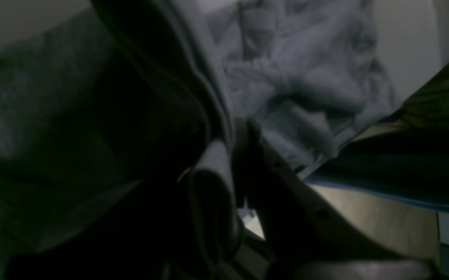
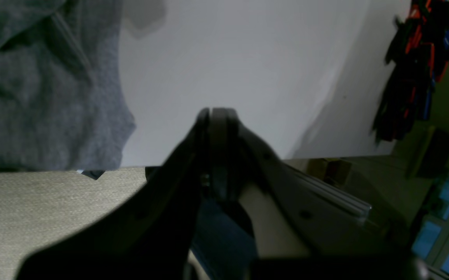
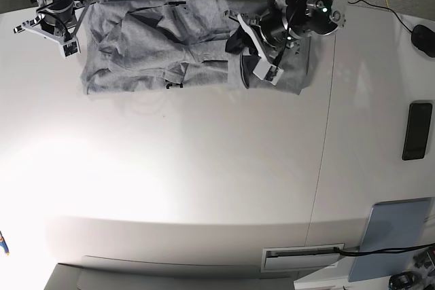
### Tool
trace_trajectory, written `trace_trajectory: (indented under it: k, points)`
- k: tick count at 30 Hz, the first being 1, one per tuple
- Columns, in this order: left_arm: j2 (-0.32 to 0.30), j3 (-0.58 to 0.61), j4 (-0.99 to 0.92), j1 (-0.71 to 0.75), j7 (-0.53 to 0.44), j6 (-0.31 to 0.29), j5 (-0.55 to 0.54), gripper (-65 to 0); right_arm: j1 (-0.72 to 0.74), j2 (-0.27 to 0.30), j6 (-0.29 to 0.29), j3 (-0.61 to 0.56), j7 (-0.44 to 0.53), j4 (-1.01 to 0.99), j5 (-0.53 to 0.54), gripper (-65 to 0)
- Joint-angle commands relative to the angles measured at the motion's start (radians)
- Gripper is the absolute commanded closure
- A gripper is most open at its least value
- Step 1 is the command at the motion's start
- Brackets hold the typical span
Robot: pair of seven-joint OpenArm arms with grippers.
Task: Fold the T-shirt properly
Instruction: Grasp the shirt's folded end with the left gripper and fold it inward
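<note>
The heather-grey T-shirt [image 3: 177, 52] lies crumpled in a wide band along the far edge of the white table [image 3: 204, 168]. My left gripper [image 3: 238, 44] sits on the shirt's right part, shut on a fold of grey cloth. In the left wrist view that cloth [image 1: 216, 167] is pinched between the dark fingers of the left gripper [image 1: 230, 155], with more shirt [image 1: 306, 77] bunched behind. My right gripper [image 3: 46, 32] hangs just off the shirt's left end. In the right wrist view the right gripper [image 2: 216, 112] is shut with nothing in it, and the shirt's edge [image 2: 45, 97] is to its left.
A black phone [image 3: 416, 130] and a black mouse [image 3: 425, 35] lie at the table's right side. A blue-grey pad [image 3: 391, 236] sits at the near right corner. Cables and the arm bases crowd the far edge. A seam [image 3: 325, 140] runs down the table.
</note>
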Motion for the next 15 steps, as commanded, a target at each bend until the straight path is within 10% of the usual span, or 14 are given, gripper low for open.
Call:
trace_trajectory:
  k: [1,5,11,15]
  points:
    - [0.001,0.003,0.011,-0.002,-0.018,-0.007,-0.012,0.0,-0.003,0.012,-0.005,0.008,0.005,0.018,-0.016,0.0]
    - [0.001,0.005,-0.002,-0.002,-0.041,-0.027,-0.012,0.0,-0.003,0.012,-0.005,0.008,0.011,0.018,-0.016,0.0]
    - [0.001,0.005,-0.002,-0.005,-0.114,-0.159,-0.105,-31.2,-0.003,0.012,-0.005,0.008,0.016,0.018,-0.016,0.0]
    - [0.0,0.003,-0.002,-0.039,-0.119,-0.229,-0.123,-35.5,-0.003,0.012,-0.005,0.008,0.02,0.018,-0.016,0.0]
